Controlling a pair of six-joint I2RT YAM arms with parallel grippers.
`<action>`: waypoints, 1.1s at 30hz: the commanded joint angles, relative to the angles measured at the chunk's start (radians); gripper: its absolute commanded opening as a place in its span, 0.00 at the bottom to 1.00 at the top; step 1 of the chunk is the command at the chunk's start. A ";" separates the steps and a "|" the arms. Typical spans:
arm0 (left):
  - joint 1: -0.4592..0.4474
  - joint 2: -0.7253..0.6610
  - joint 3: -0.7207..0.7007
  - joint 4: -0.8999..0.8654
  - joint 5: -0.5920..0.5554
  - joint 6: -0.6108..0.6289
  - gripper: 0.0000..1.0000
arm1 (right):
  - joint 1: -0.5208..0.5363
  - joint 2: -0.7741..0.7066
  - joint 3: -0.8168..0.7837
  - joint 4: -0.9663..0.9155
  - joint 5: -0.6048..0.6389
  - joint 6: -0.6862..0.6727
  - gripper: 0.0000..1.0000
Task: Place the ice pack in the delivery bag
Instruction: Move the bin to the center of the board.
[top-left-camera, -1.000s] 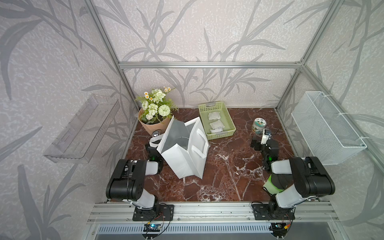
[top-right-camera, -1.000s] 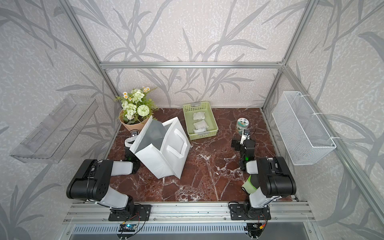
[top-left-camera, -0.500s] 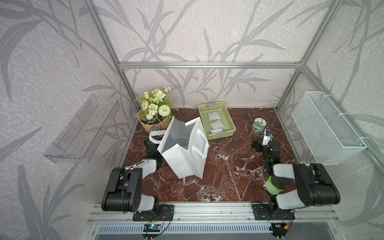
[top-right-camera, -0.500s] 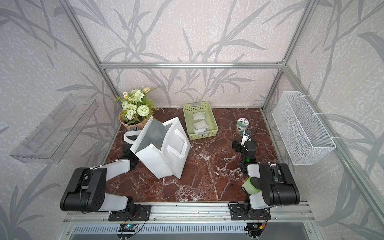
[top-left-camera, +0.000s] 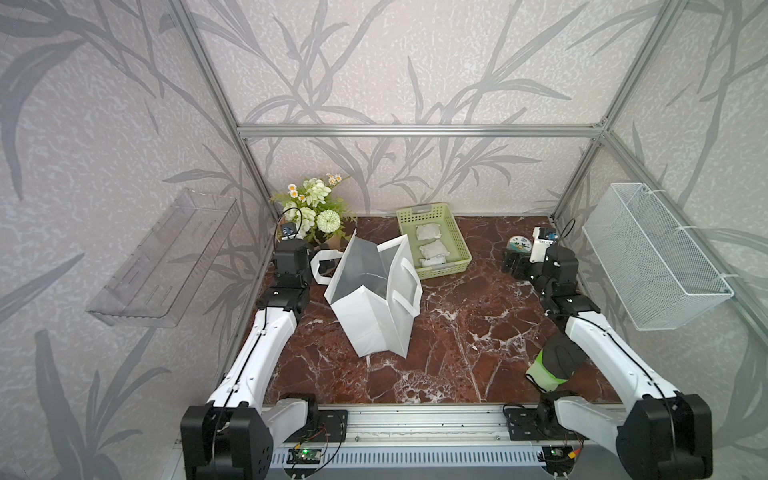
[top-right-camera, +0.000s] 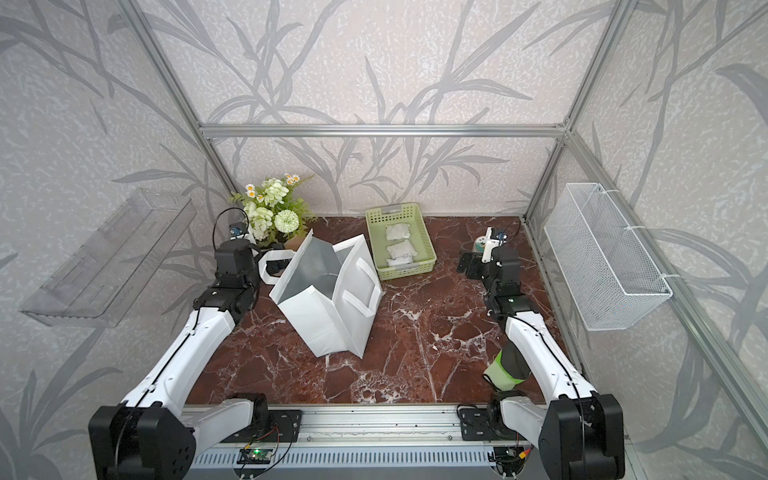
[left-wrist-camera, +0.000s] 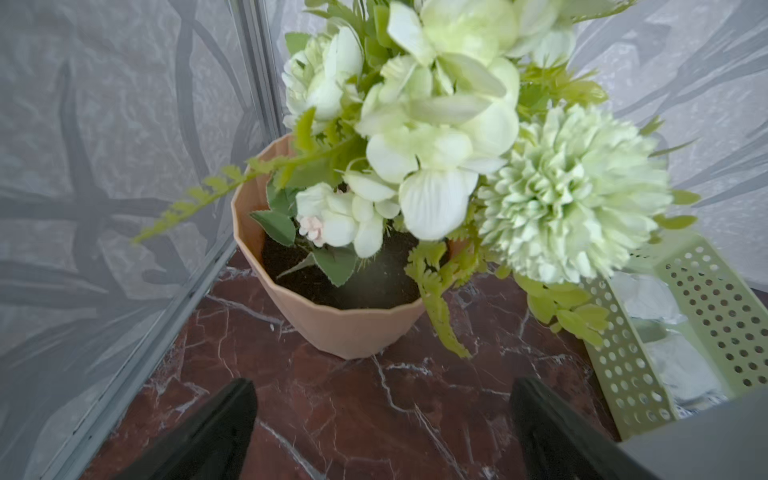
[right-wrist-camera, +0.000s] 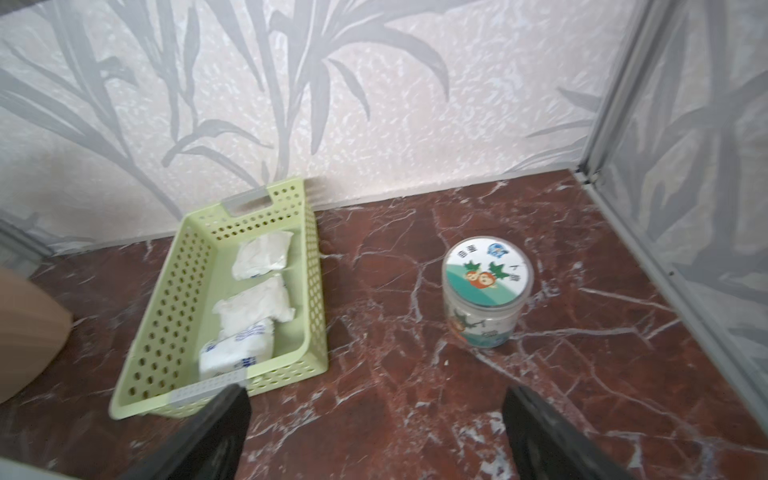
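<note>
Left tool (left-wrist-camera: 382, 419) and right tool (right-wrist-camera: 376, 419) gape apart; ice packs (right-wrist-camera: 254, 306) lie in the green basket (right-wrist-camera: 166, 291) beyond the delivery bag (top-left-camera: 380, 322).

Grey leaf-pattern walls (top-left-camera: 395, 62) enclosing cell on three sides. Aluminium frame (top-left-camera: 415, 131) running along corners. Red-brown marble top (top-left-camera: 478, 332), white-veined, lying under even light. Clear tray (top-left-camera: 162, 266) hanging on one side wall, wire basket (top-left-camera: 652, 266) hanging opposite. Rail (top-left-camera: 415, 424) running along front edge.

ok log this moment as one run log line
left gripper open, facing flower pot | right gripper open, empty | ice packs in green basket | delivery bag standing open
</note>
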 joint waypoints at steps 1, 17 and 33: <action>0.002 -0.030 0.131 -0.288 0.110 -0.082 1.00 | 0.024 0.048 0.094 -0.255 -0.127 0.076 0.99; 0.000 0.002 0.384 -0.644 0.466 -0.302 1.00 | 0.083 0.619 0.640 -0.602 -0.233 -0.008 1.00; 0.000 0.004 0.406 -0.621 0.499 -0.354 1.00 | 0.149 1.031 1.085 -0.795 -0.067 -0.057 0.56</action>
